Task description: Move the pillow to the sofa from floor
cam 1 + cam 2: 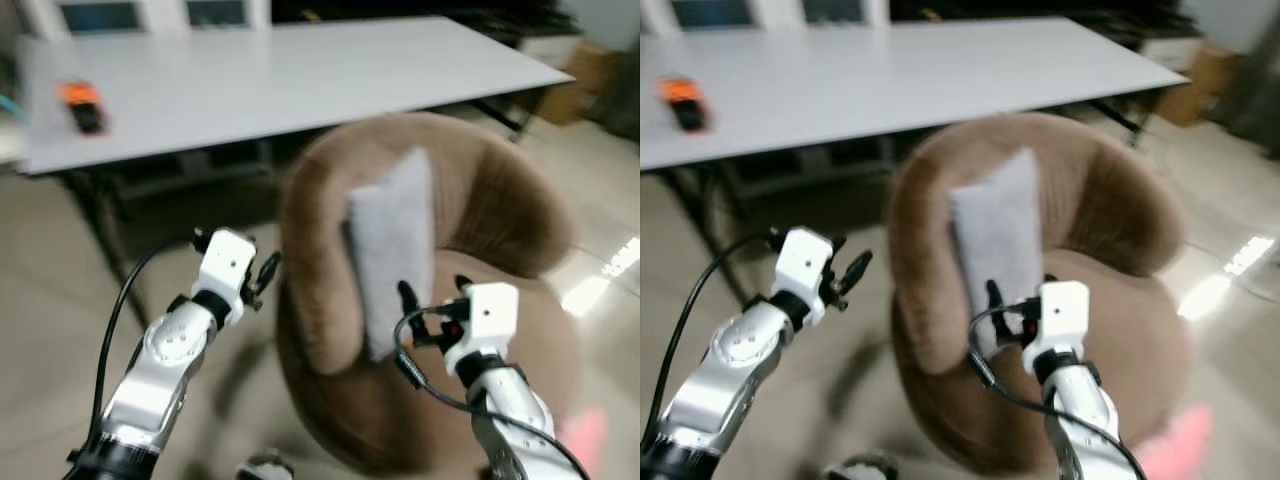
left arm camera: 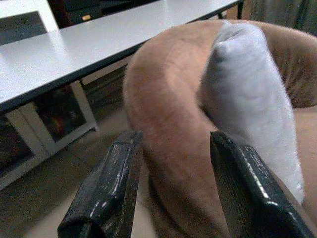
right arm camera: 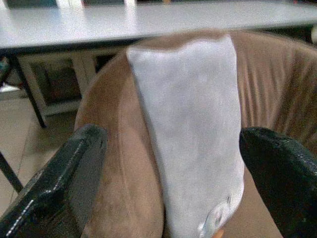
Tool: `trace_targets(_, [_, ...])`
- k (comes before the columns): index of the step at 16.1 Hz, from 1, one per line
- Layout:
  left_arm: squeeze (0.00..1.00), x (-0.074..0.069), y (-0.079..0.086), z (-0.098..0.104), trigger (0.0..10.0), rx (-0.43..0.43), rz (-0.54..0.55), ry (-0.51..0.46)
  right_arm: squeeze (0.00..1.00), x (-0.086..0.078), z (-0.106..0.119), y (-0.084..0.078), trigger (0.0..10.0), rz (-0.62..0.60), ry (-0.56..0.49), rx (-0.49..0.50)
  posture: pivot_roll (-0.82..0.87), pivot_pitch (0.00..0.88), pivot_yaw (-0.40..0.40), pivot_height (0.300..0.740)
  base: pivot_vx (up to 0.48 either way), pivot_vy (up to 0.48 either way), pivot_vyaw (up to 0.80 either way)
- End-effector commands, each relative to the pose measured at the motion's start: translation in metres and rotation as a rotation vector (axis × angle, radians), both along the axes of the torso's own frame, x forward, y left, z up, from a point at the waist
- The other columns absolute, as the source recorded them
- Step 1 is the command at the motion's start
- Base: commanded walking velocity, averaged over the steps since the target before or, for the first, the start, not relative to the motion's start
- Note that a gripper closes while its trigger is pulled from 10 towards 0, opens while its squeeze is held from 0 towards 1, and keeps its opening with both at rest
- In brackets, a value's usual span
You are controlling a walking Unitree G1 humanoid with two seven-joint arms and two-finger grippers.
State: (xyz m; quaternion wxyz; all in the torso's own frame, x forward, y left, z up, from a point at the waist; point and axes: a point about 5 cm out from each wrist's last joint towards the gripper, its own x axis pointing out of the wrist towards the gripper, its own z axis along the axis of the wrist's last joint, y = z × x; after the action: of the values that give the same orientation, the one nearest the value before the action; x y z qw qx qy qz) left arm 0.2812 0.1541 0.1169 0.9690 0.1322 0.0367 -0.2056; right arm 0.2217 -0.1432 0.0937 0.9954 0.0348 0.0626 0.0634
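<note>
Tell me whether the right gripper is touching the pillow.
Apart. In the right wrist view the right gripper stands open, its fingers wide on either side of the grey pillow with brown sofa showing between.

Pillow (image 1: 392,240) stands on sofa (image 1: 500,210) seat, leaning vs. its left inner wall. Tabletop (image 1: 300,75) far behind sofa; small object (image 1: 82,105) on its far-left part.
</note>
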Motion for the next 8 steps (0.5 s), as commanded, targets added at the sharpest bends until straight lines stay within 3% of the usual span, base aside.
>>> trace_targets(1, [0.00,0.0009,-0.0103,0.0084,10.0,0.011,-0.052,-0.025,0.00,-0.0014,-0.0044,-0.0093,10.0,-0.044,0.030,-0.018,0.08,0.000,-0.071,0.740,0.000,0.000,0.00])
trace_targets(8, [0.00,0.0079,-0.0171,0.0044,10.0,0.017,-0.068,0.014,0.00,-0.0095,-0.0036,-0.0171,10.0,-0.135,0.041,0.004,0.05,0.013,-0.044,0.740,0.000,-0.439,0.00])
